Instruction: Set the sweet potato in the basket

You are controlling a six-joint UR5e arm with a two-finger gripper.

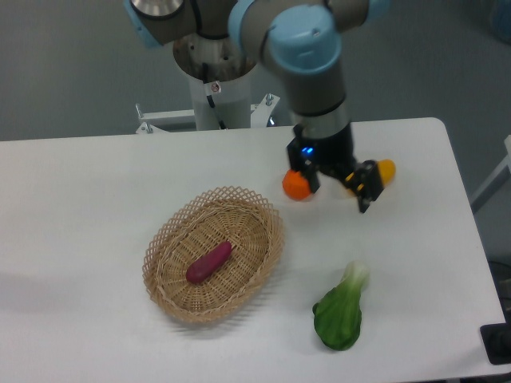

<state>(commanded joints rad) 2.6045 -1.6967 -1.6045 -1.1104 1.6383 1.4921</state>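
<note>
Lying inside the basket (164, 239), the sweet potato (209, 262); no writing legible

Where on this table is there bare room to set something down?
The whole left side of the table, left of the basket, is bare, as is the front strip between the basket and the green vegetable. It is crowded at the back right, where the gripper hangs by the round orange fruit and the yellow-orange fruit.
</note>
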